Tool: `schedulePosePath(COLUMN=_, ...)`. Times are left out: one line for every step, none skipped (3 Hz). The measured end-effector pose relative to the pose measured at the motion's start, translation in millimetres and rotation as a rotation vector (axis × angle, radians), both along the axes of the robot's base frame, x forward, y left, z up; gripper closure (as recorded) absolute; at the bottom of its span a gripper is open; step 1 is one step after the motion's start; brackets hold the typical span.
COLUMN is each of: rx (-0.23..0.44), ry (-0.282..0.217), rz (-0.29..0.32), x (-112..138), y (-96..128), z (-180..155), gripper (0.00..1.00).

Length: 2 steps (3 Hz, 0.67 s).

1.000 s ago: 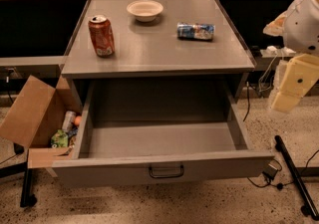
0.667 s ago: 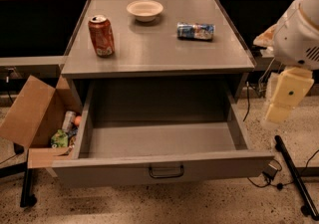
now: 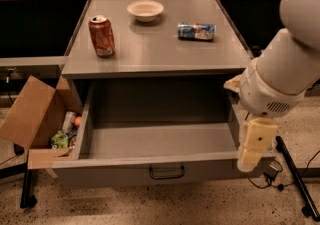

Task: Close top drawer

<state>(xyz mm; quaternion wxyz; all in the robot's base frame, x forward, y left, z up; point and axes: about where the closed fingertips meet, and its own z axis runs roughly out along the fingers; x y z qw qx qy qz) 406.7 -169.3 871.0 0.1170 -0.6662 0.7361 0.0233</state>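
Observation:
The top drawer (image 3: 115, 170) of the grey cabinet stands pulled far out toward me. Its deep tray is empty, and its flat front panel carries a small dark handle (image 3: 166, 172) at the centre. My gripper (image 3: 253, 145), cream-coloured, hangs from the white arm (image 3: 285, 69) at the right. It sits over the drawer's front right corner, at or just above the top edge of the right side wall. Whether it touches the drawer does not show.
On the cabinet top (image 3: 150, 49) stand a red can (image 3: 101, 35), a white bowl (image 3: 145, 10) and a lying blue can (image 3: 196, 31). An open cardboard box (image 3: 30, 116) with litter sits left of the drawer. A black stand leg (image 3: 295, 174) and cables lie on the floor at right.
The arm and gripper have moved left and down, from beside the cabinet's right side to the drawer's front right corner. The drawer has not moved.

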Motion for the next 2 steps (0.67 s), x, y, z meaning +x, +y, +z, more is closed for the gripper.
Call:
schedulePosePath(rx=0.031, ry=0.027, rz=0.020, x=-12.2, y=13.3, z=-34.3, gripper=0.15)
schedulePosePath(rx=0.064, ry=0.060, rz=0.029, x=-21.9, y=20.8, z=-71.9, gripper=0.39)
